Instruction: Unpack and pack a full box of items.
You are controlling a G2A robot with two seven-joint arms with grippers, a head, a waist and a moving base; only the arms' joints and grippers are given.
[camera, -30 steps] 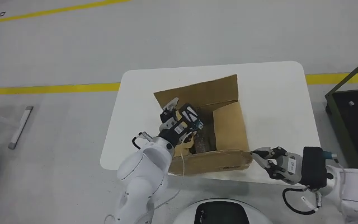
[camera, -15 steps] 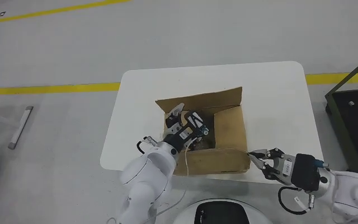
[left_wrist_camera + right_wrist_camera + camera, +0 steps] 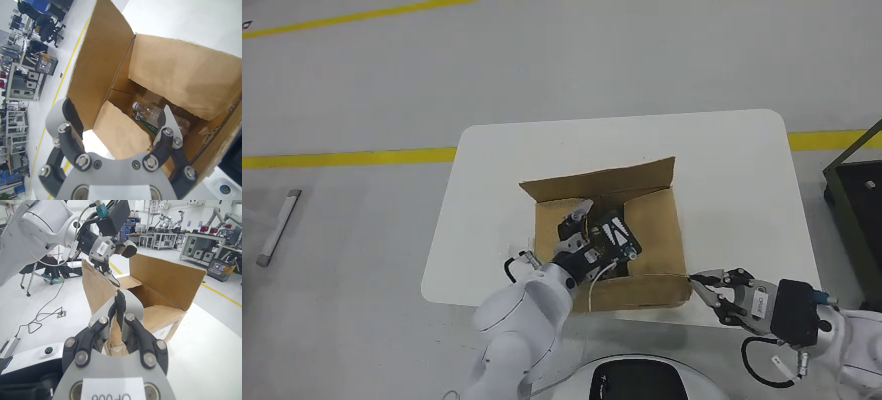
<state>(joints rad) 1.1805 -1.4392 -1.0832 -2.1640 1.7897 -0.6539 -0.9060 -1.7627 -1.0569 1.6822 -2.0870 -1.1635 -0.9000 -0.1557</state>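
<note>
— So where is the box [image 3: 602,182] sitting?
— Near the middle of the white table [image 3: 732,160], upright, with its top open and the far flap standing up.
— And the left gripper [image 3: 116,113]?
— Spread wide, holding nothing. It hangs over the near left part of the box, just above the opening.
— The right gripper [image 3: 119,302]?
— Closed narrow, pinching the cardboard edge at the box's near right corner.
— Anything inside?
— From the left wrist view, a clear plastic bottle [image 3: 147,112] lies on the bottom, and just beside it a tool with a green handle [image 3: 150,127]. A brownish lump [image 3: 184,124] lies near them, partly hidden behind a finger; I can't tell what it is.
— Do the two grippers touch?
— No, they are apart, one toward each end of the near wall.
</note>
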